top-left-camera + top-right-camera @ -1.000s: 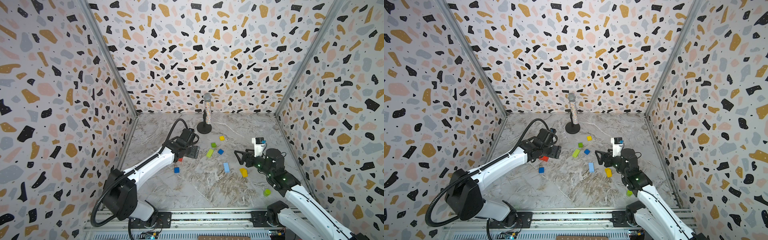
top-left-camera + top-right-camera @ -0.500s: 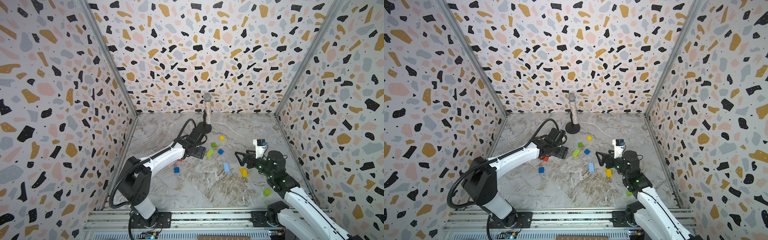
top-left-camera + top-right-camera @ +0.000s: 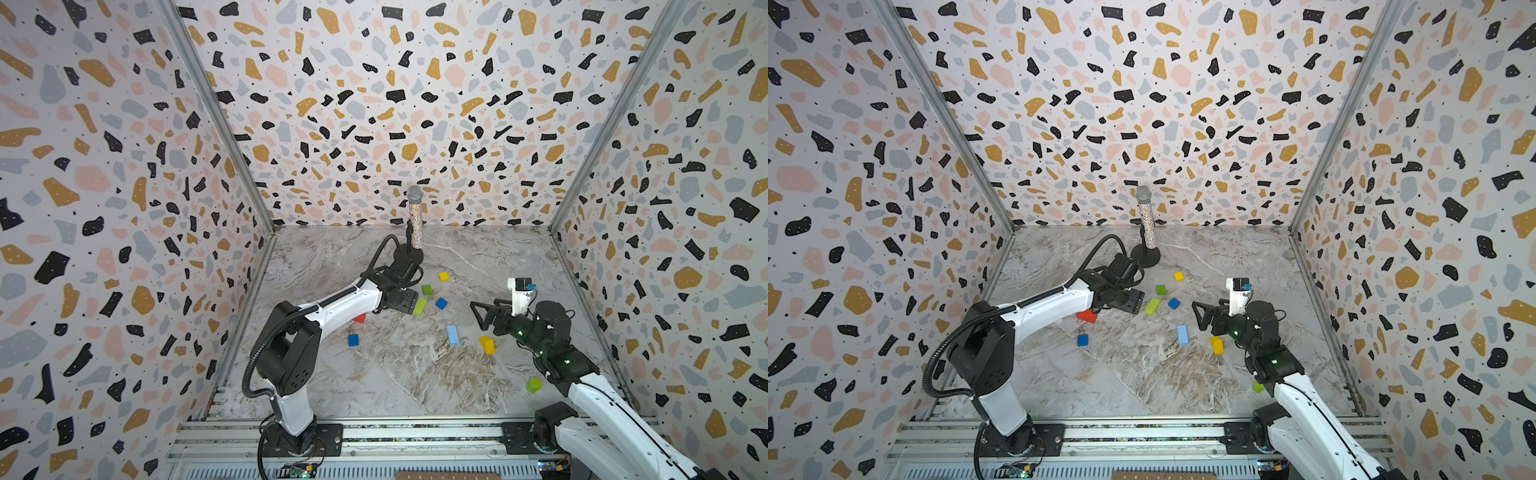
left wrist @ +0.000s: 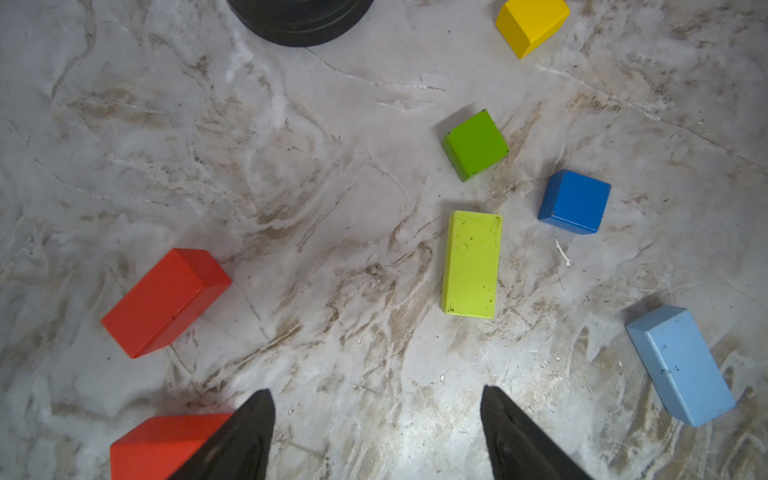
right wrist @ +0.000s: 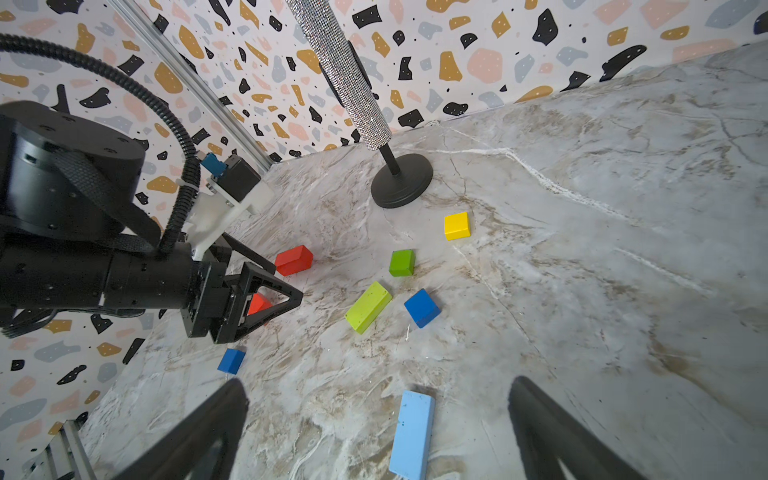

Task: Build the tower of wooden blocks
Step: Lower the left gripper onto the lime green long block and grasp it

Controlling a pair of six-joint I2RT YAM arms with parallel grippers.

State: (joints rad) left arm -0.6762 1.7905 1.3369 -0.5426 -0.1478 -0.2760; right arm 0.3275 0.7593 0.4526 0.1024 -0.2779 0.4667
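Note:
The wood blocks lie loose and single on the marble floor; no tower shows. In the left wrist view I see two red bricks [image 4: 166,301] [image 4: 166,444], a lime brick [image 4: 471,264], a green cube [image 4: 476,145], a dark blue cube [image 4: 573,201], a light blue brick [image 4: 681,365] and a yellow cube [image 4: 532,23]. My left gripper [image 4: 376,395] [image 3: 405,300] hovers open and empty over bare floor, one finger beside the nearer red brick. My right gripper [image 5: 378,384] [image 3: 478,318] is open and empty, with the light blue brick [image 5: 411,436] lying on the floor beyond its fingers.
A glittery microphone on a black round stand [image 3: 415,224] rises at the back centre, close behind my left wrist. Another dark blue cube [image 3: 353,340] and a yellow brick [image 3: 487,345] lie nearer the front. A lime cylinder [image 3: 533,385] sits beside my right arm. Patterned walls enclose three sides.
My left arm has swung from the left side toward the back centre, bringing its gripper down beside the lime brick, jaws slightly narrower. My right gripper has opened wider and barely moved.

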